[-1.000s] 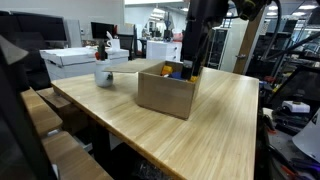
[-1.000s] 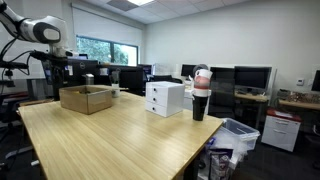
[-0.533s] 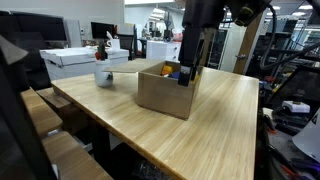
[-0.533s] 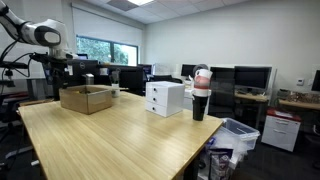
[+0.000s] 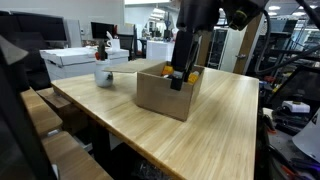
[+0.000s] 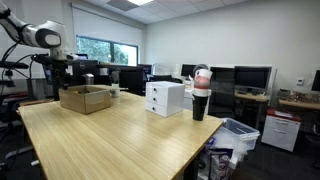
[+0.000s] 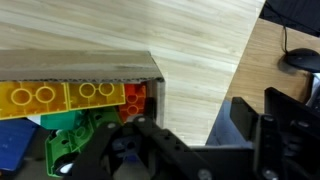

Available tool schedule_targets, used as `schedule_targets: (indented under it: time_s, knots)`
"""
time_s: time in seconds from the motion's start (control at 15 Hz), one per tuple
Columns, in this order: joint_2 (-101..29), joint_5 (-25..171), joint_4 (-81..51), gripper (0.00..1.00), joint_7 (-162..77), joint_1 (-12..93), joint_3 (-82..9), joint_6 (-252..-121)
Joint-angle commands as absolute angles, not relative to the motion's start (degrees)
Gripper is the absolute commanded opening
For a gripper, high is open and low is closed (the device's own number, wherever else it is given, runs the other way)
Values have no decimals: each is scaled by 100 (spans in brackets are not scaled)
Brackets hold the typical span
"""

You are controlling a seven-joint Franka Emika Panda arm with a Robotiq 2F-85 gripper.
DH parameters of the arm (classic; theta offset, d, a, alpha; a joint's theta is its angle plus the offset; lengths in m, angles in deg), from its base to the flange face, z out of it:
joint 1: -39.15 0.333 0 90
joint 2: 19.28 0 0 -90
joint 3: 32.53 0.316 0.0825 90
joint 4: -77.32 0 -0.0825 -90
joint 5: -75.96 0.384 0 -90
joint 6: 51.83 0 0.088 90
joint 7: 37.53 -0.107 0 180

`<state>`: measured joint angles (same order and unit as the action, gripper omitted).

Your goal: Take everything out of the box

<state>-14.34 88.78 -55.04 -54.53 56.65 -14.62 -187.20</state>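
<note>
the brown cardboard box [image 5: 160, 92] is seen standing open-topped on the wooden table [image 5: 215, 125]. the claw [image 5: 178, 82] is held low at one side of the box, its tip dipped just below the rim as seen in that exterior view.

in the wrist view the fingers [image 7: 268, 128] are seen standing fairly wide apart, with bare table wood showing between them. nothing is seen clamped. one finger hangs outside the box wall, over the table, while the other dark part of the claw covers the inside of the box. whether the wall itself lies between them cannot be told.

the toy blocks [image 7: 62, 96] are all found inside the box. two yellow studded bricks are laid along the cardboard wall. an orange-red piece [image 7: 135, 97] is tucked into the corner beside them. a green piece [image 7: 75, 140] lies just below the yellow ones, and a blue piece [image 7: 14, 146] is cut off at the edge of the view. yellow and blue are also glimpsed over the rim in an exterior view.

a white cup [image 5: 103, 77] is set on the table near the box, apart from it. white boxes [image 6: 165, 97] are placed further along the table.
</note>
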Motion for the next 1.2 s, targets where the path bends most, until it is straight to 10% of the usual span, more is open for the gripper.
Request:
schedule_targets:
  time_s: [0.0,0.53,1.13]
  knots:
    - [-1517,9025,-5517,49,-5272,5678,-1468,-18909]
    - [-1633,9013,-5554,4,-5350,5656,-1501,-18953]
    - [-1611,9104,-5542,4,-5410,5656,-1528,-18930]
